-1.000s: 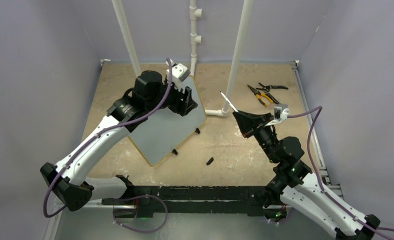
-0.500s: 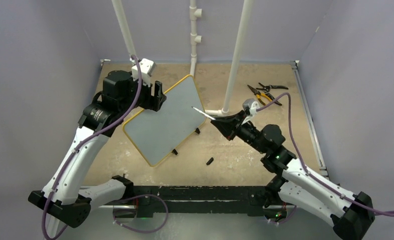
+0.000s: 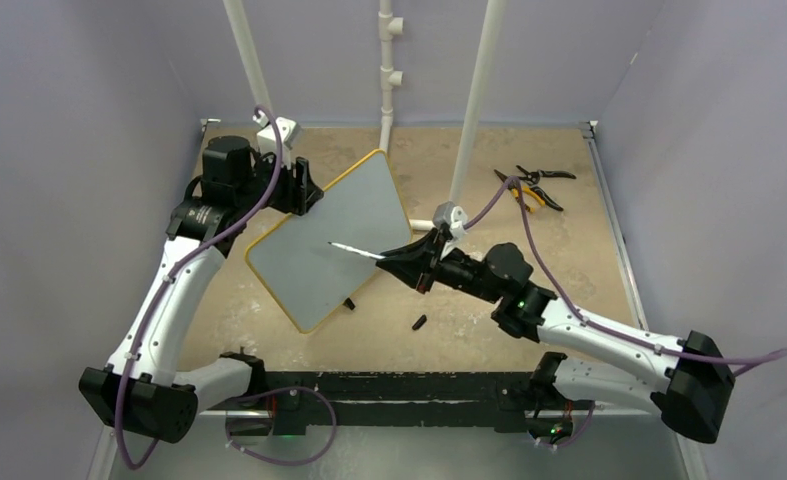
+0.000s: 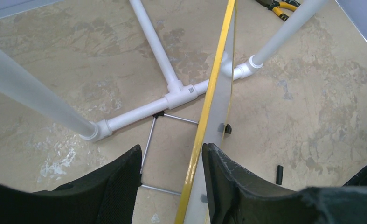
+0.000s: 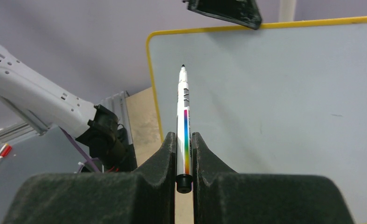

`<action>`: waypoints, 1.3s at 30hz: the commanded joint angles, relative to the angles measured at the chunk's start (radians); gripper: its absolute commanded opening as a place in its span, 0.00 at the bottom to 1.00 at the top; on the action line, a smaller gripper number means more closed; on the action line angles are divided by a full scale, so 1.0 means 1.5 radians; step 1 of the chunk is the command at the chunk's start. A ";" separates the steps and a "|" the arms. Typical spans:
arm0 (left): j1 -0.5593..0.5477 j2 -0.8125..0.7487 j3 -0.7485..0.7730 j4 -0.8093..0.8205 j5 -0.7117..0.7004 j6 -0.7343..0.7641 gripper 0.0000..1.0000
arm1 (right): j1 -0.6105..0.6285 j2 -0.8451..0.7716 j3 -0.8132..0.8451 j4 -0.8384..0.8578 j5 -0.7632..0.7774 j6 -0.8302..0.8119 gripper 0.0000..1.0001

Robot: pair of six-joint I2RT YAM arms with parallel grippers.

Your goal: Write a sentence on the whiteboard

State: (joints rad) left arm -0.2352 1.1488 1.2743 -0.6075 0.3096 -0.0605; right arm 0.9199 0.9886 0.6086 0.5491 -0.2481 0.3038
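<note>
Lilac walls (image 3: 69, 150) on the left, far and right sides, closing in a tan, mottled table (image 3: 429, 160) with pale scuffed patches.

At far left, left gripper (image 4: 171, 161) with fingers spread, straddling the upper yellow edge of the whiteboard (image 3: 309, 270); frame close against one finger, a clear gap to the other.

Left of centre, the whiteboard itself: propped at a tilt on a thin wire stand (image 4: 148, 140) and small black feet (image 3: 349, 303), turned cornerwise to the table edges, its grey-white face bare but for one tiny dark fleck.

Over that face, a white marker (image 5: 184, 126) with a rainbow stripe, black tip pointing left near the board's middle; cannot tell whether tip and board touch.

Just right of the board, right gripper (image 5: 183, 137) pressed tight on the marker's barrel.

Near centre, a small black cap (image 3: 419, 322) lying loose on the table.

Behind, white pipe uprights (image 3: 472, 110) rising from a tee joint (image 4: 172, 95) on the table.

Far right, black-and-yellow pliers (image 3: 529, 187), well apart from the board.
</note>
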 commanded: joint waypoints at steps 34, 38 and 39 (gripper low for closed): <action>0.050 -0.021 -0.124 0.184 0.229 0.033 0.07 | 0.140 0.303 0.257 0.030 0.057 -0.114 0.00; 0.050 -0.020 -0.126 0.183 0.234 0.036 0.05 | 0.142 0.308 0.262 0.028 0.062 -0.115 0.00; 0.051 -0.020 -0.125 0.183 0.234 0.035 0.05 | 0.142 0.308 0.262 0.028 0.062 -0.115 0.00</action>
State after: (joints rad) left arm -0.1658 1.1339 1.0973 -0.3729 0.6350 -0.0399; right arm 1.1259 1.4528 0.9520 0.5831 -0.1741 0.1543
